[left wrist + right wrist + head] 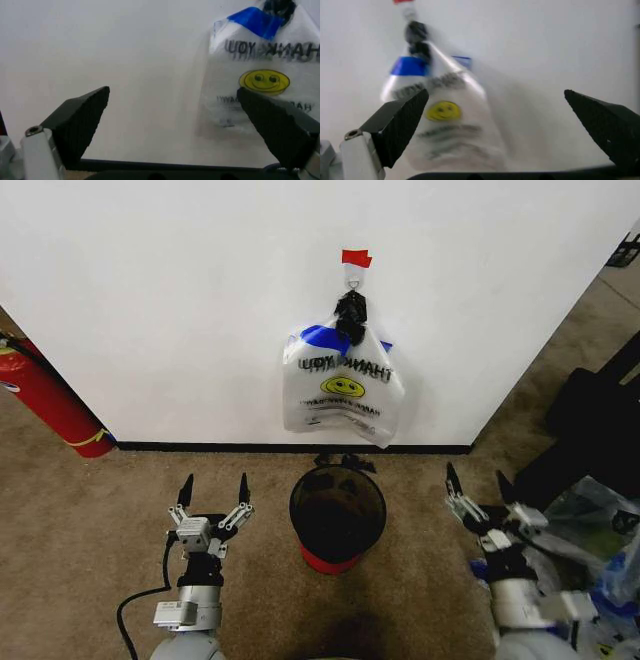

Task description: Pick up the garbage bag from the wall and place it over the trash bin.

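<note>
Head view, looking down at the carpet: the garbage bag [343, 390] hangs from a small hook [355, 277] on the white wall [180, 300], just under a scrap of red tape [355, 257]. It is whitish and translucent, with blue at the top, black knotted handles and a yellow smiley face. It sits well beyond both claws, roughly midway between them.

Directly below it on the floor stands the trash bin [338, 515], black mesh with a red base. The left claw [213, 490] hovers high to the left of the bin, fingers spread wide, holding nothing. The right claw [476, 483] is on the bin's other side, likewise wide open and empty.

The lettering reads mirrored; from the left wrist view it looks like "THANK YOU" above the face, with smaller lines beneath too blurred to read.
</note>
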Tool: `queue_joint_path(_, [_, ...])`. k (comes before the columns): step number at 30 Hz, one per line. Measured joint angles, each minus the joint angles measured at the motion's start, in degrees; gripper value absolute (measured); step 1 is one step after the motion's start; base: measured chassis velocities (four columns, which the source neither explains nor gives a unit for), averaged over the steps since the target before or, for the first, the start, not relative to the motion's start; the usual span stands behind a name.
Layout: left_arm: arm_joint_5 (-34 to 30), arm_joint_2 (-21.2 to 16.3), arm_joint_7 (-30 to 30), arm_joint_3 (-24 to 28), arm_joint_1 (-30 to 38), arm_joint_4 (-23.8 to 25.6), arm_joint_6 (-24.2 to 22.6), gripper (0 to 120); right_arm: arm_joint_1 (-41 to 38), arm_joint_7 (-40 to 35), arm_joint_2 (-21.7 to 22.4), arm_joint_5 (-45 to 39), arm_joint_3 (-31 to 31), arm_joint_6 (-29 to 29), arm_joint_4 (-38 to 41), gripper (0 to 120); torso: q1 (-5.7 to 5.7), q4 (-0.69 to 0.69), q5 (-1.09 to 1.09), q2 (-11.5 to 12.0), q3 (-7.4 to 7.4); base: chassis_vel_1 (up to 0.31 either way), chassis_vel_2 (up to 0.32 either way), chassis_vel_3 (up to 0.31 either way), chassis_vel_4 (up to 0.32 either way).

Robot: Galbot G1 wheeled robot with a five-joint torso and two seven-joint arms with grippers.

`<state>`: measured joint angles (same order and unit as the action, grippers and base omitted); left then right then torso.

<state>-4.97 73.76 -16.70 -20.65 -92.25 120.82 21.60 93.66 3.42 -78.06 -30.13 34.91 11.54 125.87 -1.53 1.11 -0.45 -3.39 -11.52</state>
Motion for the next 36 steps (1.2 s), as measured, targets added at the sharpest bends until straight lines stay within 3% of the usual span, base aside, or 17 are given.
queue_joint_path(4, [0.5,0.0,0.0,0.1,0.1,-0.4,-0.3,100,-9.2,4.0,3.0,-6.1,-3.0,-2.7,-4.2,100,-0.01,0.0,-0.01,0.0,0.0,0.0,0.0,0.0,0.0])
queue_joint_path(10, [1.3,0.1,0.0,-0.1,-0.6,-0.5,-0.4,100,-18.7,5.0,3.4,-11.2,-7.0,-5.5,-8.6,100,-0.01,-0.01,-0.01,0.0,0.0,0.0,0.0,0.0,0.0])
queue_joint_path(16, [2.0,0.6,-0.1,-1.2,-2.3,-0.1,-0.2,100,-31.0,5.1,2.3,-18.6,-11.5,-9.1,-14.9,100,-0.01,-0.01,-0.02,0.0,-0.01,0.0,0.0,0.0,0.0])
queue_joint_path(36, [1.8,1.0,-0.3,-3.9,-4.4,0.0,1.1,100,-52.9,6.1,-3.1,-27.2,-19.7,-12.5,-34.0,100,-0.01,-0.01,-0.01,0.0,0.0,0.0,0.0,0.0,0.0])
